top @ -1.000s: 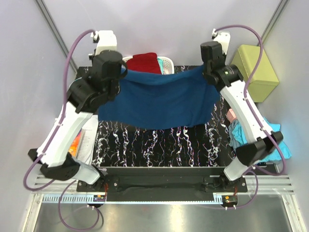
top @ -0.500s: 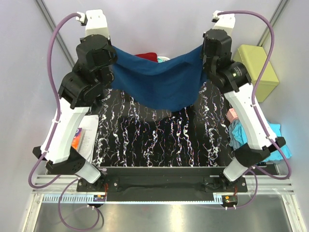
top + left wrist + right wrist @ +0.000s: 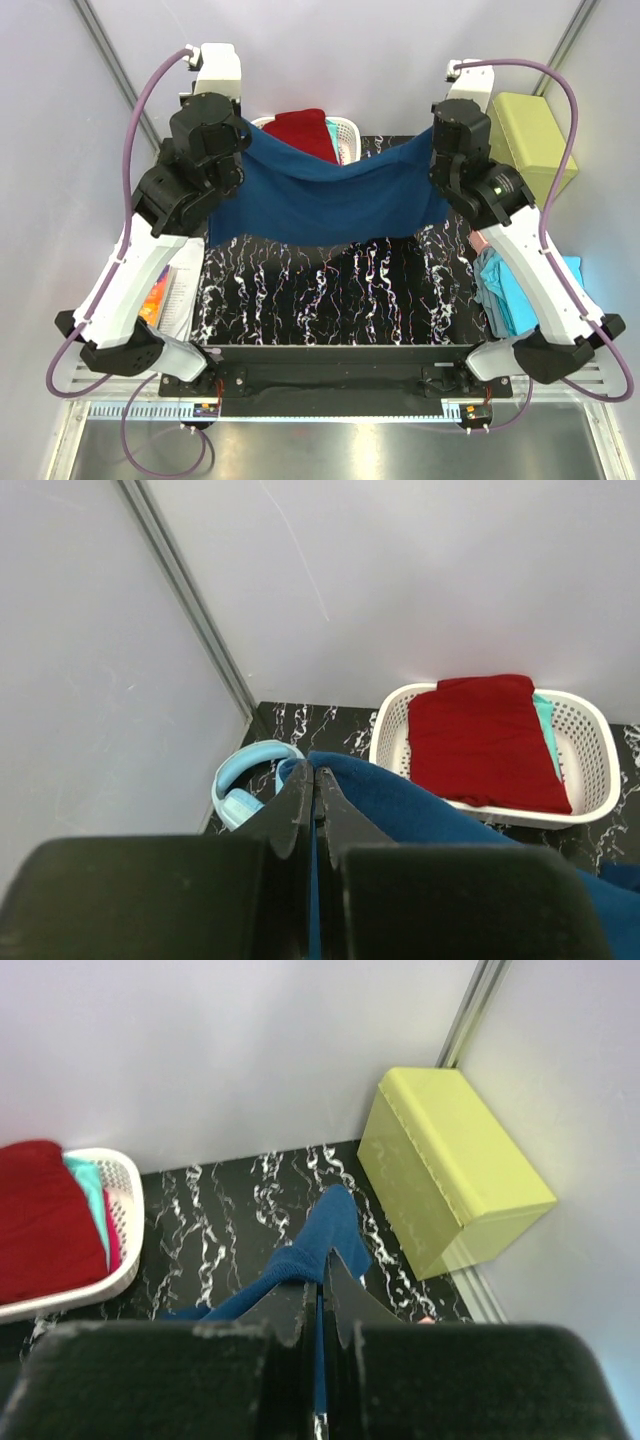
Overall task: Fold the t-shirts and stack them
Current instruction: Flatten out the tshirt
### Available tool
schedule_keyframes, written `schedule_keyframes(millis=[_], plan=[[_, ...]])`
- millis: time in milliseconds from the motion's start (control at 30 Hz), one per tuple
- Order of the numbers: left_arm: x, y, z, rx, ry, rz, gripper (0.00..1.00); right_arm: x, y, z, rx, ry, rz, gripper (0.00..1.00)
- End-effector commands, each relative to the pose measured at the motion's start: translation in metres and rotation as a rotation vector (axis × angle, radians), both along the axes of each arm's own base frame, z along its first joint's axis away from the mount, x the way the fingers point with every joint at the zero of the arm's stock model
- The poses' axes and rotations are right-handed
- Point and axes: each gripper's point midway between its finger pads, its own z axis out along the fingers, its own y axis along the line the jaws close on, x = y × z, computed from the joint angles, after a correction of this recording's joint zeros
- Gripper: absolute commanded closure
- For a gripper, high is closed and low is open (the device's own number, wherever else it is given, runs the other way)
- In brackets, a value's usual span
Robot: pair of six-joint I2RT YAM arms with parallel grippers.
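My left gripper (image 3: 315,778) is pinched fully closed on one top corner of the blue t-shirt (image 3: 330,200), and my right gripper (image 3: 322,1282) is closed the same way on the opposite corner, so the cloth hangs between them like a hammock, sagging in the middle. Its long axis runs left to right across the far half of the marbled table (image 3: 330,300), and the free hem droops toward me; I cannot tell whether that hem touches the tabletop. Bare table for laying it down lies below and nearer to my bases, and neither arm is closer, since each holds its own end. Behind the shirt, the white basket (image 3: 347,130) holds a folded dark red t-shirt (image 3: 300,130), with a turquoise edge (image 3: 545,730) beside it. More turquoise cloth (image 3: 500,290) lies at the table's right edge. No chest print shows on this face, and I can read no label or writing anywhere
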Motion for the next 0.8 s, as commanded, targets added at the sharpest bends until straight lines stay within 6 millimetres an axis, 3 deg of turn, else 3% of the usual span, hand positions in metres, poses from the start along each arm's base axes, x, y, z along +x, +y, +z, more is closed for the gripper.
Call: schedule_keyframes(millis=[0,133,167,267,333,367,400,533,633,733,767], plan=[[0.010,0.001,0.027,-0.087,-0.097,0.020,1.00,0.018,-0.011,0.035,0.032,-0.097,-0.057,1.00],[0.044,-0.015,-0.005,-0.095,-0.027,0.016,1.00,0.045,-0.010,0.024,0.089,-0.085,-0.073,1.00],[0.050,-0.019,-0.009,-0.103,-0.018,-0.001,1.00,0.057,-0.006,0.013,0.075,-0.060,-0.078,1.00],[0.068,-0.017,0.000,-0.180,-0.047,-0.021,1.00,0.072,0.003,0.037,0.108,-0.116,-0.064,1.00],[0.078,-0.005,0.018,-0.267,-0.100,-0.021,1.00,0.077,0.008,0.052,0.128,-0.154,-0.043,1.00],[0.080,-0.006,0.023,-0.292,-0.112,-0.046,1.00,0.078,0.011,0.069,0.154,-0.200,-0.024,1.00],[0.077,-0.003,0.039,-0.331,-0.155,-0.054,1.00,0.078,0.013,0.076,0.165,-0.220,-0.014,1.00],[0.068,-0.012,0.056,-0.350,-0.191,-0.095,1.00,0.069,0.014,0.095,0.189,-0.265,0.010,1.00],[0.053,-0.016,0.058,-0.303,-0.187,-0.088,1.00,0.062,0.015,0.089,0.169,-0.244,0.001,1.00],[0.049,-0.016,0.046,-0.268,-0.154,-0.078,1.00,0.052,0.009,0.075,0.145,-0.204,-0.031,1.00],[0.055,-0.019,0.026,-0.238,-0.106,-0.071,1.00,0.057,0.011,0.048,0.109,-0.142,-0.039,1.00]])
